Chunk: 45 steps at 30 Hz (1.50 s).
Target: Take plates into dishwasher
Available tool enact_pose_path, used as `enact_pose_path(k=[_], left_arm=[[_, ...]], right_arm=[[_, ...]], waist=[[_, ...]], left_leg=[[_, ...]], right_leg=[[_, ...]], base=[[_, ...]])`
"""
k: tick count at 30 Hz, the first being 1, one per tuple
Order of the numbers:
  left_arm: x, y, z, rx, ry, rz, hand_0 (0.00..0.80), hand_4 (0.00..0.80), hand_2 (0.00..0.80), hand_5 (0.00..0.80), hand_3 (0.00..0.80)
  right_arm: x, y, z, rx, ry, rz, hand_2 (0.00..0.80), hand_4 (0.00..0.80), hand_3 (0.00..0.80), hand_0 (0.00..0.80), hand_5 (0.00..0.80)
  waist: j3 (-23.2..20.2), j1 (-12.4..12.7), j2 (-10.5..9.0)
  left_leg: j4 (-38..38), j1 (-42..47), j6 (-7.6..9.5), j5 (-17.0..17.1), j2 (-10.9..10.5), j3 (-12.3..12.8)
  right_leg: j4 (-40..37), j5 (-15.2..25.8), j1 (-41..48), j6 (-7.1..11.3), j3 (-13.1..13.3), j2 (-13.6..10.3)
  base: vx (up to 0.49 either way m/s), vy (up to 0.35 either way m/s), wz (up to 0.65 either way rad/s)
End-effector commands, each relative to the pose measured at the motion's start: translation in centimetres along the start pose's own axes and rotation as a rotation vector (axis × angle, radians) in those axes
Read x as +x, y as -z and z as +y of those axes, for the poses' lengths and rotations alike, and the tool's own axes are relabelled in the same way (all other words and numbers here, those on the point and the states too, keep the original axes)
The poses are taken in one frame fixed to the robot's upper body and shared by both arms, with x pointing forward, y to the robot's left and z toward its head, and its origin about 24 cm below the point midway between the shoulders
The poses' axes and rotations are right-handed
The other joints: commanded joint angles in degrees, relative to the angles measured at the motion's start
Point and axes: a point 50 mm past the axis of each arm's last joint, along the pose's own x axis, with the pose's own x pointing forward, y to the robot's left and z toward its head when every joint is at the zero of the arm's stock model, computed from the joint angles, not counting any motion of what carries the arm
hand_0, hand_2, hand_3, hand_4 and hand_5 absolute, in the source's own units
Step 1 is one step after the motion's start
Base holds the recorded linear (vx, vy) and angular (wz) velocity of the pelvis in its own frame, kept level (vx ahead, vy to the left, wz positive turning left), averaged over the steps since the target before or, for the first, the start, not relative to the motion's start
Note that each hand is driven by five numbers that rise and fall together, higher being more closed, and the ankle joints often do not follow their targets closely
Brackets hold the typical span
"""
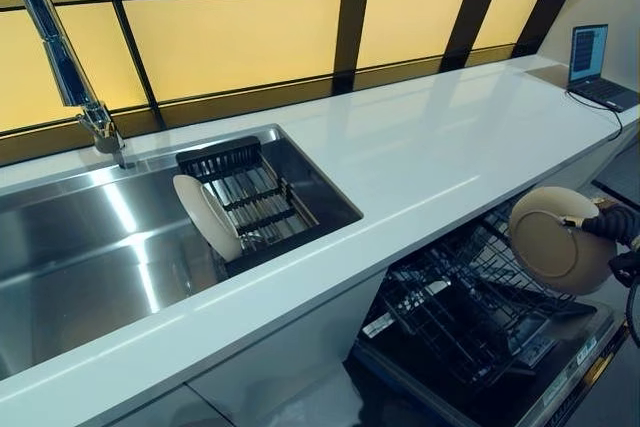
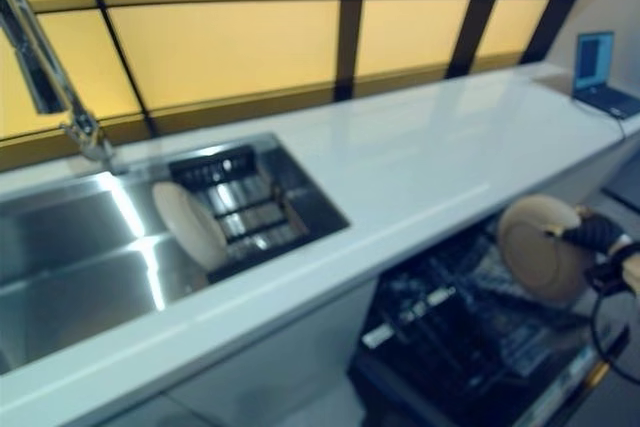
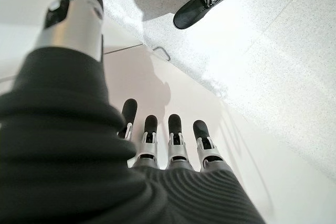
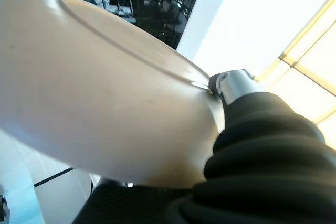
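The right hand (image 1: 612,224) is clamped on a plate's (image 1: 556,239) rim, plate on edge, just above the rack (image 1: 470,297). The left hand (image 3: 157,145) hangs with fingers apart, empty.

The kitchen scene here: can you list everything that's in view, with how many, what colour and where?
Plate in hand: one, cream, held on edge above the open dishwasher.
Plate in sink: one, cream, leaning on edge against the drying rack.
Drying rack: one, dark and metal, at the sink's right end.
Sink: one, steel, set into the counter's left part.
Tap: one, chrome, behind the sink.
Counter: one, white, running below the yellow window panels.
Laptop: one, dark with a blue screen, open at the counter's far right end.
Dishwasher: one, door open, dark wire rack pulled out, below the counter.
Right hand: pinching the held plate's rim.
Left hand: fingers straight, holding nothing, over the floor.
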Motion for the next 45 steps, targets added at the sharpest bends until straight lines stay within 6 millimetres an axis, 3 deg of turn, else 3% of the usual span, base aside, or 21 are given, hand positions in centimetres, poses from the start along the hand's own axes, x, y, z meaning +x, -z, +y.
enact_pose_path(k=[1, 22, 38, 45], left_arm=[[0.1, -1.5, 3.3, 0.01, -0.09, -0.04, 0.0, 0.0, 0.0, 0.0, 0.0], [0.2, -2.1, 3.1, -0.017, -0.085, -0.057, 0.0, 0.0, 0.0, 0.0, 0.0], [0.2, -3.3, 2.3, -0.083, -0.069, -0.122, 0.0, 0.0, 0.0, 0.0, 0.0], [0.1, -3.4, 2.0, -0.091, -0.063, -0.139, 0.0, 0.0, 0.0, 0.0, 0.0]], right_arm=[[0.3, -2.5, 1.3, -0.087, -0.045, -0.118, 0.8, 0.8, 0.8, 0.8, 0.8], [1.3, -1.3, 8.0, -0.039, -0.257, -0.118, 0.8, 0.8, 0.8, 0.8, 0.8], [2.0, -0.9, 13.5, -0.171, -0.362, -0.118, 0.8, 0.8, 0.8, 0.8, 0.8], [2.2, 0.7, 15.8, -0.194, -0.397, -0.055, 0.8, 0.8, 0.8, 0.8, 0.8]], waist=[[-1.0, 1.3, -2.66], [-0.2, 1.7, -2.1], [0.5, 2.8, -0.81], [0.5, 3.8, -0.29]], left_leg=[[0.6, -0.5, 3.16, -1.8, -4.1, 0.6], [0.7, -0.6, 3.19, -1.7, -4.2, 0.5], [0.7, -1.0, 3.2, -1.4, -4.8, -0.4], [0.7, -1.1, 3.13, -1.3, -5.1, -1.1]], right_leg=[[3.4, 2.9, -2.3, 4.3, 1.0, -0.2], [3.3, 2.7, -2.0, 4.21, 0.9, -0.1], [3.4, 2.4, -2.1, 4.06, 0.5, -0.5], [3.3, 2.2, -1.8, 3.88, 0.0, -0.7]], base=[[0.0, 0.0, 0.0], [0.0, 0.0, 0.0], [-0.001, 0.003, 0.02], [0.017, -0.003, 0.05]])
